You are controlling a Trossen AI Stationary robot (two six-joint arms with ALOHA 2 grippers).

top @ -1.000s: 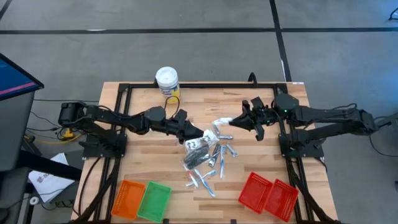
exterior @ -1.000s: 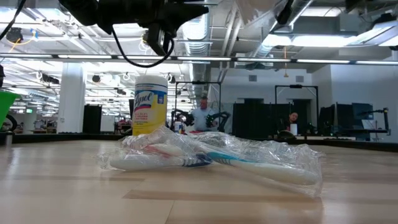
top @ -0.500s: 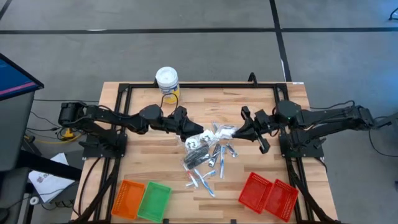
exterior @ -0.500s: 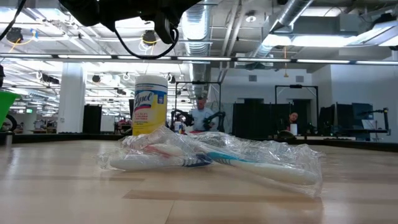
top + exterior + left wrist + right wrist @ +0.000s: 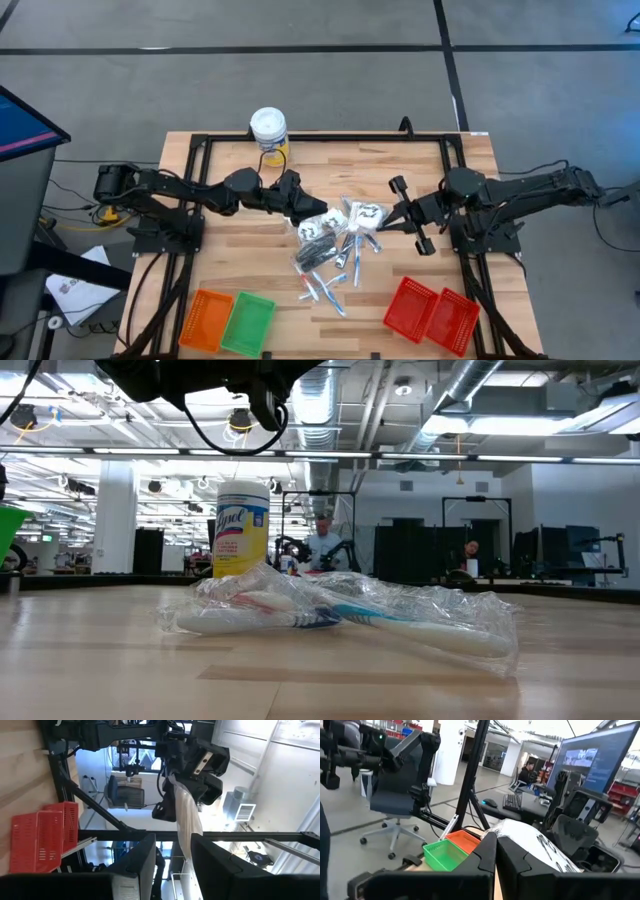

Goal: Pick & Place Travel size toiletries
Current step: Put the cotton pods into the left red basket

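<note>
From where I stand, both arms meet over the middle of the tabletop (image 5: pixel 220 250), with one white sachet pack (image 5: pixel 356 212) held by the right claw alone. The left claw (image 5: pixel 312 211) is part open, not gripping it. Past its own fingers, the pale film (image 5: pixel 188 820) runs up out of the gap between them toward the other arm. The right claw (image 5: pixel 386 217) is pressed together on one edge, and the pack, printed with black marks (image 5: pixel 542 847), fans out beyond its fingertips. The pack looks to be held clear of the wood, above the edge of the main heap.

That heap of travel size toiletries (image 5: pixel 328 250) lies just in front of the claws: silvery wrapped sticks, a few dark narrow pieces, and a crinkled clear bag of toothbrushes (image 5: pixel 340 615) lying flat at table height. The orange basket (image 5: pixel 205 318) and green basket (image 5: pixel 248 322) sit at the near left, and the red baskets (image 5: pixel 430 312) at the near right. The yellow canister (image 5: pixel 268 130) stands at the far edge.

I'd judge the pack to be very light and limp. It is thin film that sags and twists and will not keep its shape. The glossy wrap is likely slippery, so a grip on the sealed margin seems safer than on the puffed middle, where the contents could shift or burst. If both claws gripped it, pulling apart could tear it. The sticks look stiffer and are best taken across their narrow width, mid-length.
</note>
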